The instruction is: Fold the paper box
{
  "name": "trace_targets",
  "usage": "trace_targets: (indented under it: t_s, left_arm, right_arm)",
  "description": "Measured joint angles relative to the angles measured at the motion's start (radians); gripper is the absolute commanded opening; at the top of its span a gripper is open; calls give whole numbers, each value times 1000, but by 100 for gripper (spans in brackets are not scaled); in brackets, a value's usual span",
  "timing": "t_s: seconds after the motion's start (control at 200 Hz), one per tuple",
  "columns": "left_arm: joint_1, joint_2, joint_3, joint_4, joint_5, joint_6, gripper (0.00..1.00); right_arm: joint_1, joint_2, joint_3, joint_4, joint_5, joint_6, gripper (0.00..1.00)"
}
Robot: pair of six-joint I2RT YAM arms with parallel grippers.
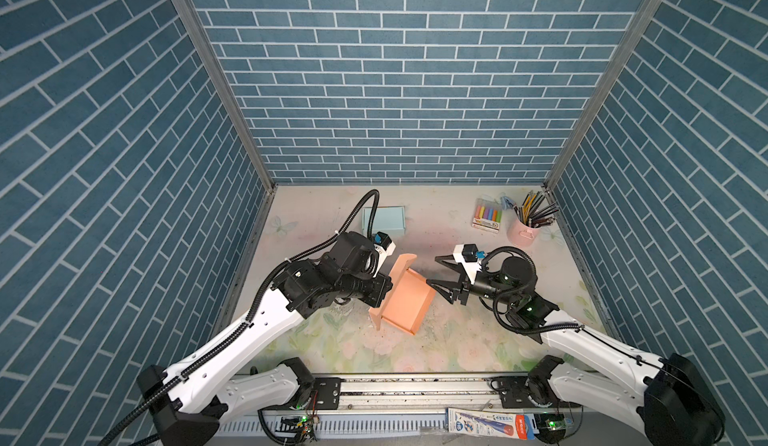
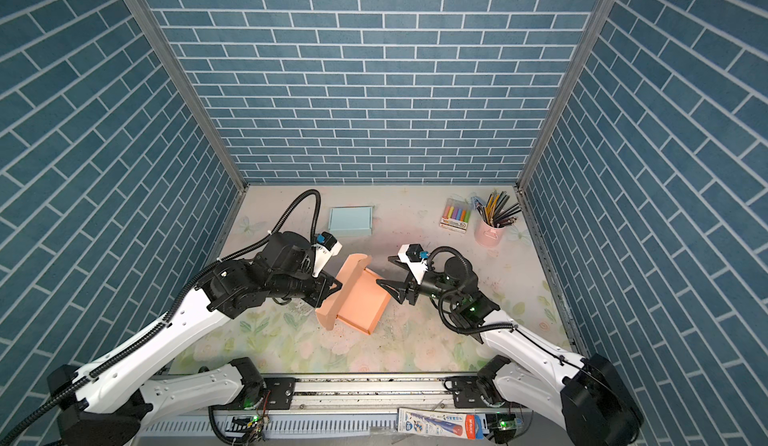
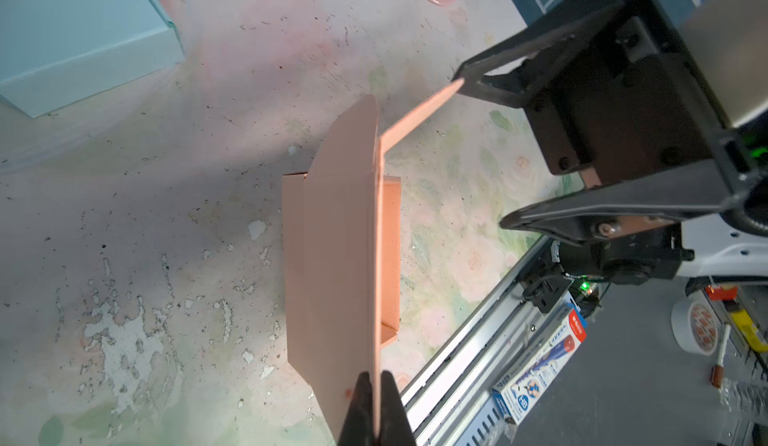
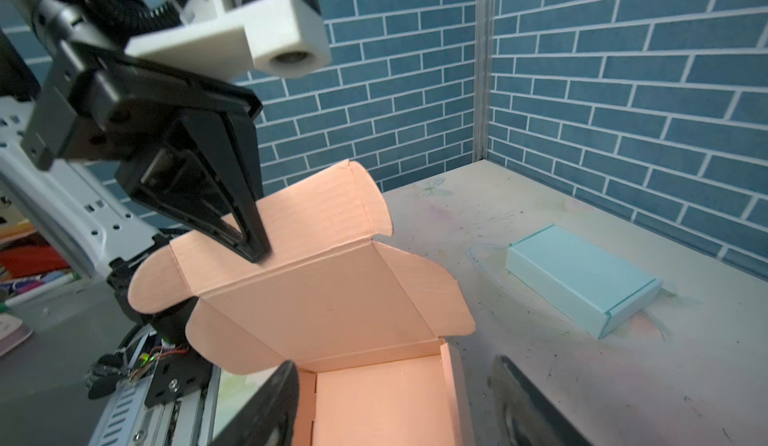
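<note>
Pinching box lid (image 3: 340, 265), left end effector (image 3: 376, 386)

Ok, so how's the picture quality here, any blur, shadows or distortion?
In both top views, wide-angle perspective splays the brick walls, orange box sharp. Left wrist view: left end effector pinching the flap is blurred close up; a shadow crosses the table. Right wrist view: open right end effector out of focus, blue box crisp.

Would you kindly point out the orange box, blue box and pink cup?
orange box (image 1: 409, 303): a top view, inner floor.
blue box (image 2: 350, 219): a top view, lid.
pink cup (image 1: 521, 234): a top view, side wall.
</note>
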Motion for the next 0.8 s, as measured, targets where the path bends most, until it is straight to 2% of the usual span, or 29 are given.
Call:
trace_targets:
  t_s: [0.185, 0.405, 0.8]
  left_arm:
    - [-1, 24, 28, -45, 45, 64, 1]
    - [-8, 32, 32, -56, 67, 91, 3]
    - [-19, 53, 57, -62, 61, 106, 2]
  right_arm:
    - [-5, 112, 100, -23, -63, -83, 71]
    - [-5, 172, 129, -25, -106, -116, 67]
    - [-3, 192, 129, -76, -130, -157, 39]
